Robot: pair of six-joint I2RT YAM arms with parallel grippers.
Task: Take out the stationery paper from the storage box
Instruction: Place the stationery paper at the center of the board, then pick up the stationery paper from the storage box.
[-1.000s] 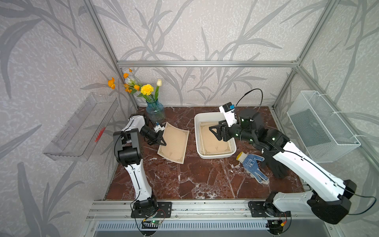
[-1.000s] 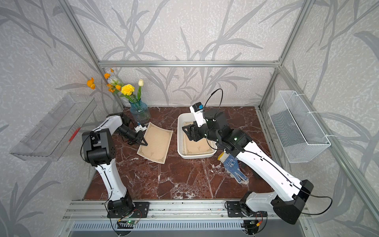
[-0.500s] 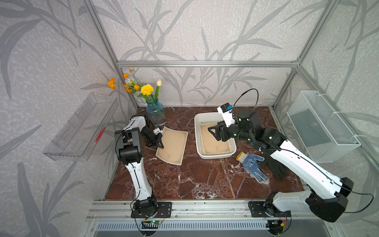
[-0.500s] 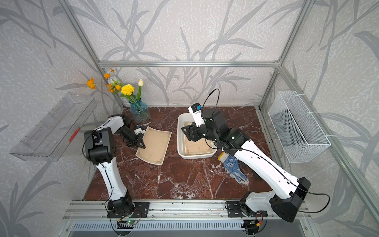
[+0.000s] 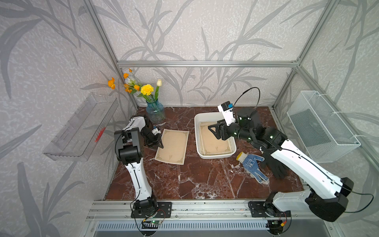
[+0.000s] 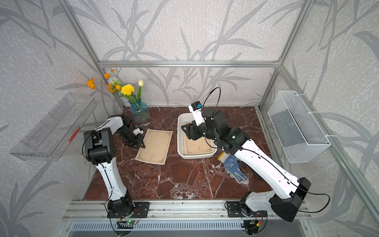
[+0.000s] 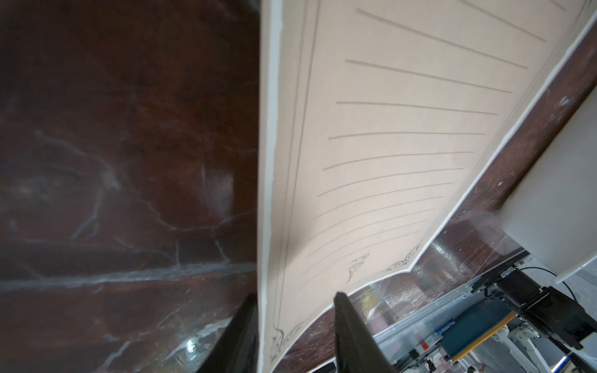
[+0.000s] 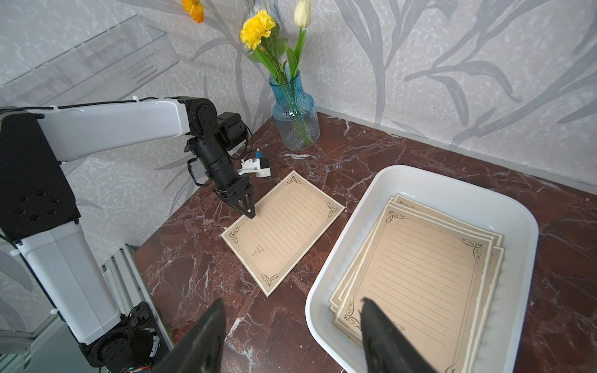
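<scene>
One sheet of stationery paper (image 5: 172, 146) (image 6: 154, 146) lies flat on the marble, left of the white storage box (image 5: 197, 139) (image 6: 179, 139). My left gripper (image 5: 161, 145) (image 6: 142, 144) is open at that sheet's left edge. In the left wrist view the sheet (image 7: 387, 129) has its edge in the gap of the gripper (image 7: 294, 295), beside one finger and clear of the other. Several more sheets (image 5: 213, 141) (image 8: 426, 274) lie stacked in the box (image 8: 452, 184). My right gripper (image 5: 213, 131) (image 8: 292, 300) hovers open and empty over the box's left side.
A blue glass vase of flowers (image 5: 155, 111) stands at the back left, close behind the left arm. A blue-and-white glove (image 5: 251, 164) and a black glove (image 5: 274, 166) lie right of the box. On the side walls hang a wire basket (image 5: 320, 127) and a clear tray (image 5: 82, 127).
The left gripper has gone from shut to open, and the sheet it held tilted now lies flat on the marble. The right arm has shifted only slightly.
</scene>
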